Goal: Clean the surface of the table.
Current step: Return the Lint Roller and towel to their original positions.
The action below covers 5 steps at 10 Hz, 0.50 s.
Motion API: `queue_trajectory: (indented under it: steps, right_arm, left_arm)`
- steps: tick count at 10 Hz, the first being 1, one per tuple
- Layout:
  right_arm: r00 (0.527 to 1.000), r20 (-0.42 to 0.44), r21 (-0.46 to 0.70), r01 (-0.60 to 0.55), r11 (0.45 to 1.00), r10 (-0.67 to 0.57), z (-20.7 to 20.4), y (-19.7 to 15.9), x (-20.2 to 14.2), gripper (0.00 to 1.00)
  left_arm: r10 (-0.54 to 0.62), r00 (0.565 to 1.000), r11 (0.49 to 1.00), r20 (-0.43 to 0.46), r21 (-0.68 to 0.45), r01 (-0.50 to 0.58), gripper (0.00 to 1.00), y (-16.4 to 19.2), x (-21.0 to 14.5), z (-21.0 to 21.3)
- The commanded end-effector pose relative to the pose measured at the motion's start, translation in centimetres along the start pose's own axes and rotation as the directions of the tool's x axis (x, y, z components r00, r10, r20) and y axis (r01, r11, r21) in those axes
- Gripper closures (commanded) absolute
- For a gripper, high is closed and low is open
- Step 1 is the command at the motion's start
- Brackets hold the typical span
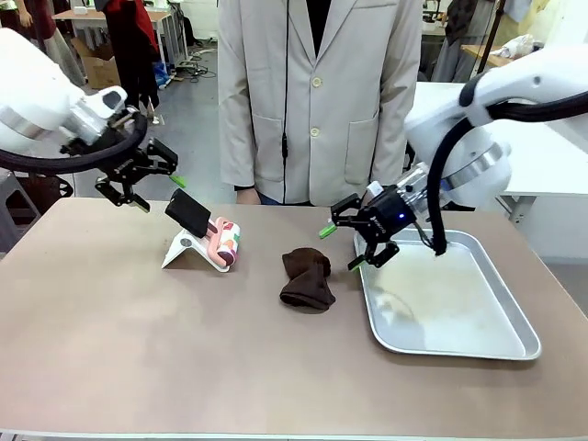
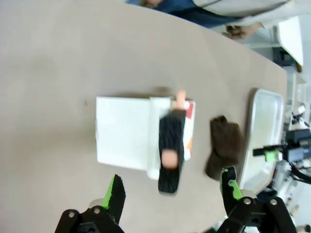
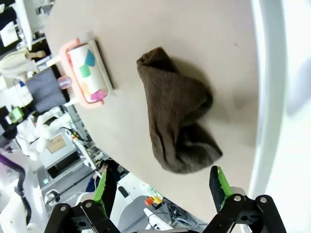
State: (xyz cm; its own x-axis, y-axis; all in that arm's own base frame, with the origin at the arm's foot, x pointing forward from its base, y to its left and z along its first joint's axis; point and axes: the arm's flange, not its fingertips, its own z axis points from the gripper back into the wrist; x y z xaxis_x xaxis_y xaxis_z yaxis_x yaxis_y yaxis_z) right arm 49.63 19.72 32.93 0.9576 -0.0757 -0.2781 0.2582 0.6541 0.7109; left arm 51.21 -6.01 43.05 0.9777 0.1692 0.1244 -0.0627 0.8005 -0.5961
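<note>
The taupe-brown table point(image 1: 138, 349) spans the front view. A crumpled dark brown cloth point(image 1: 306, 277) lies near its middle. My right gripper point(image 1: 340, 248) hangs open just right of the cloth, over the tray's far-left corner; in the right wrist view the cloth point(image 3: 175, 121) lies on the table point(image 3: 170, 29) above my open right gripper point(image 3: 160, 187), which holds nothing. My left gripper point(image 1: 156, 191) is open in the air, up and left of a pink lint roller point(image 1: 225, 241). In the left wrist view my open left gripper point(image 2: 172, 189) looks down on the table point(image 2: 58, 58).
The lint roller leans on a white stand point(image 1: 184, 250) with a black panel point(image 1: 188, 211). A silver tray point(image 1: 514, 317) lies at the right. A person in a pale coat point(image 1: 317, 92) stands at the far edge. The table's front half is bare.
</note>
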Motion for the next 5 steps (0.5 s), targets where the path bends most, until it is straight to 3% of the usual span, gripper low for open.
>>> queue_trajectory:
  steps: [1,3,5]
  right_arm:
    - [0.999,-0.034,0.133,0.004,0.991,0.0,3.6,-3.3,-1.9,0.0]
    - [0.993,-0.113,0.277,0.003,0.961,0.03,6.2,-6.7,-3.6,0.0]
    - [0.964,-0.211,0.463,-0.048,0.885,0.162,8.6,-9.8,-7.1,0.0]
  left_arm:
    - [-0.023,0.998,0.988,-0.056,-0.156,0.014,0.0,2.6,-4.2,2.7]
    - [-0.036,0.999,0.949,-0.031,-0.315,0.024,0.0,5.8,-7.5,5.7]
    - [0.015,1.0,0.895,-0.003,-0.446,-0.015,0.0,9.7,-9.6,7.5]
